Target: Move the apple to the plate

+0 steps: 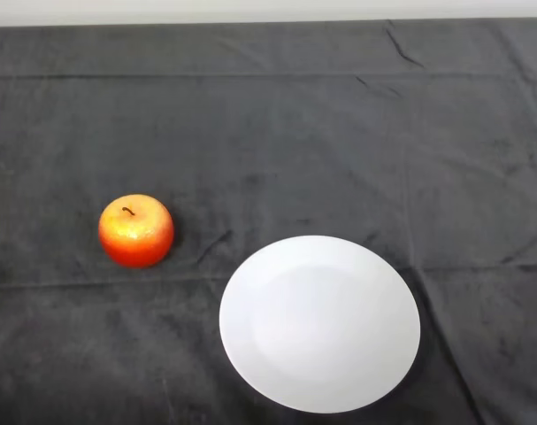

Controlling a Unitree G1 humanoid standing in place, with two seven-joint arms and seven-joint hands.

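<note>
On a table draped in dark grey, creased cloth [339, 133], a round red-and-yellow apple [136, 231] with a short brown stem sits upright, stem pointing up, to the left of a plain white round plate [250, 354] and slightly farther from the camera than the plate's centre. Apple and plate do not touch: a strip of bare cloth separates the fruit from the plate's nearest, upper-left rim. Nothing rests on the plate.

No part of the robot appears in the head view, but the left hand's fingers are spread nearly wide open. The task has evidently not begun, since the apple lies wholly off the plate.

The relation that matters is the apple's side of the plate. It lies toward the robot's left, the side from which the working left arm would enter, so the arm should meet the fruit before the plate and need not cross over the dish. Being nearly round, the apple offers no long axis to line up with. The carry would then run rightward and a little nearer, toward the plate's centre. On wrinkled cloth, a nudged apple could roll.
</note>
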